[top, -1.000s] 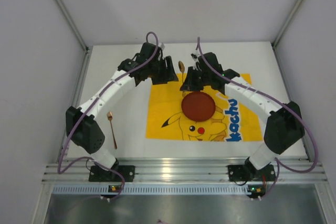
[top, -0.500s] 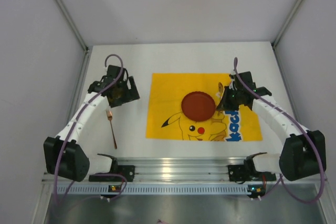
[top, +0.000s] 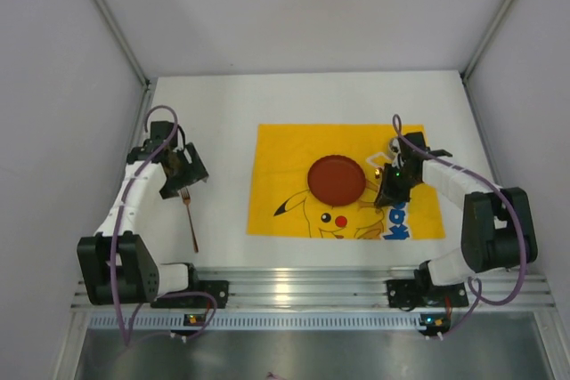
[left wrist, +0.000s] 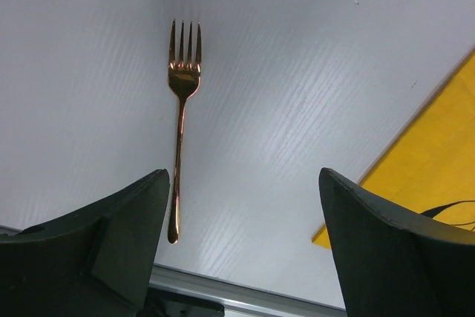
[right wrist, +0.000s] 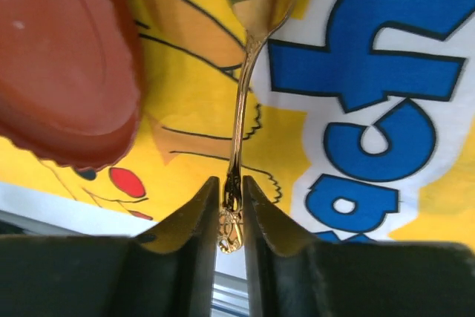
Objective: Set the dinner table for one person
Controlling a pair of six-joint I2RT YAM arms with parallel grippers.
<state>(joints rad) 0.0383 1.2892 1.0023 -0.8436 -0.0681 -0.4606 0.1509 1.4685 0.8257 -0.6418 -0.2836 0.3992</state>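
Top view: the dinner table (top: 223, 100) lies bare left and far of the yellow mat (top: 276, 144). The left gripper (top: 183, 177) hangs above the fork (top: 191, 224) near the left edge.

Left wrist: its 2 fingers are spread, empty.

Right wrist: the right gripper (right wrist: 231, 194) pinches the spoon (right wrist: 239, 102) handle, just right of the plate (right wrist: 59, 72).

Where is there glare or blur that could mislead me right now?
Right wrist: the round red-brown plate is blurred; the gold metal spoon shows a bright glint in its bowl. Left wrist: the copper-coloured fork is sharp. Top external: glare on the silver aluminium rail.
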